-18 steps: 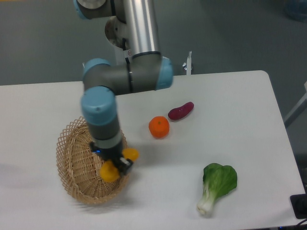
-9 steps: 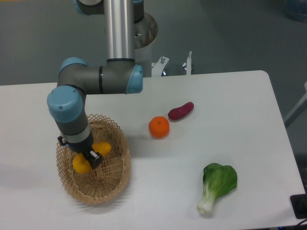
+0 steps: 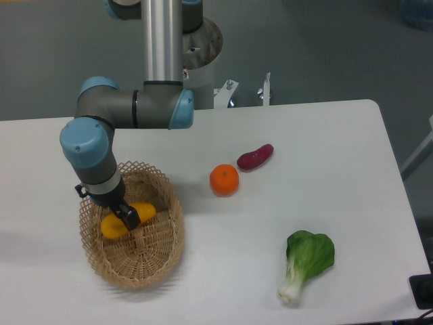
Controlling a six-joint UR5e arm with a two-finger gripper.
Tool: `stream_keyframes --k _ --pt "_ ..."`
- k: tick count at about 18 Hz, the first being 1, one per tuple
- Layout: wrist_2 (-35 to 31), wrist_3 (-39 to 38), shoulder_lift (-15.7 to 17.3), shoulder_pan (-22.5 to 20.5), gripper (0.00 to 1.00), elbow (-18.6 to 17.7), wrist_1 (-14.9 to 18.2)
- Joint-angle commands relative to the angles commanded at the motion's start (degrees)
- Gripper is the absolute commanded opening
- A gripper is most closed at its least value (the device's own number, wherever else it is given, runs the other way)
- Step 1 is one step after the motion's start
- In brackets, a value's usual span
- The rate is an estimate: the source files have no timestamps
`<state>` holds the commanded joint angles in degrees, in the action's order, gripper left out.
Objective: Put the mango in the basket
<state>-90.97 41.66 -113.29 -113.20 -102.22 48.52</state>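
while your fingers [image 3: 128, 217] are clamping the mango [image 3: 127, 220] inside the basket [image 3: 164, 256], you are only needing to let go.

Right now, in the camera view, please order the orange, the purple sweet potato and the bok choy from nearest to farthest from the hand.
1. Orange, right of the hand.
2. Purple sweet potato, farther right, behind the orange.
3. Bok choy, far right, near the front edge.

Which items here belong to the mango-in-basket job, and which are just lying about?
Part of the job:
- mango, lying inside the basket
- basket
- gripper, at the mango; whether its fingers grip it is unclear

Lying about:
- orange
- purple sweet potato
- bok choy
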Motion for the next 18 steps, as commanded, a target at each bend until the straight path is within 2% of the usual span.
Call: stream_keyframes --k 4,9,11,13,16,18 --pt "0.0 0.6 1.1 -2.7 1.0 0.0 0.2" --pt "0.0 1.1 3.9 -9.0 1.0 0.3 1.1" --pt "0.1 5.0 4.5 -12.1 1.0 0.5 1.1" --pt "0.2 10.3 4.5 -14.8 1.0 2.4 1.3" --pt "0.5 11.9 3.9 -19.3 1.0 4.4 1.3" --pt "0.4 16.1 3.7 -21.6 1.0 5.2 2.8"
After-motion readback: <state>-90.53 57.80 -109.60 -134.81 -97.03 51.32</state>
